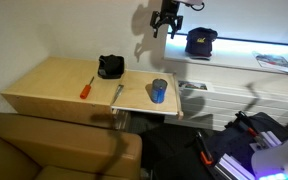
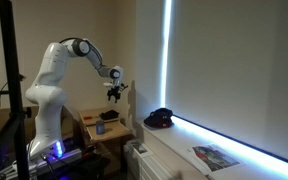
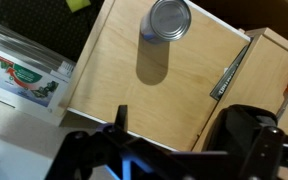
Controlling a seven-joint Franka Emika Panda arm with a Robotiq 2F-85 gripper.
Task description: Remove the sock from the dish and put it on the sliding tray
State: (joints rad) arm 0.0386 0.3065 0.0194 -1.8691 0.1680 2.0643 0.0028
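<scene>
A black dish (image 1: 110, 67) stands on the back of the wooden desk; its contents are dark and I cannot tell the sock from the dish. It also shows at the lower right of the wrist view (image 3: 249, 130). The sliding tray (image 1: 139, 97) juts out from the desk's side and fills the wrist view (image 3: 134, 90). My gripper (image 1: 166, 20) hangs high above the tray's far side, open and empty. It also shows in an exterior view (image 2: 115, 92) and in the wrist view (image 3: 189, 140).
On the tray stand a blue can (image 1: 159, 91) (image 3: 170, 18) and a dark flat tool (image 1: 117, 95) (image 3: 229, 70). An orange screwdriver (image 1: 86, 88) lies on the desk. A black cap (image 1: 201, 41) and a magazine (image 1: 274, 62) lie on the sill. A sofa (image 1: 54, 150) stands in front.
</scene>
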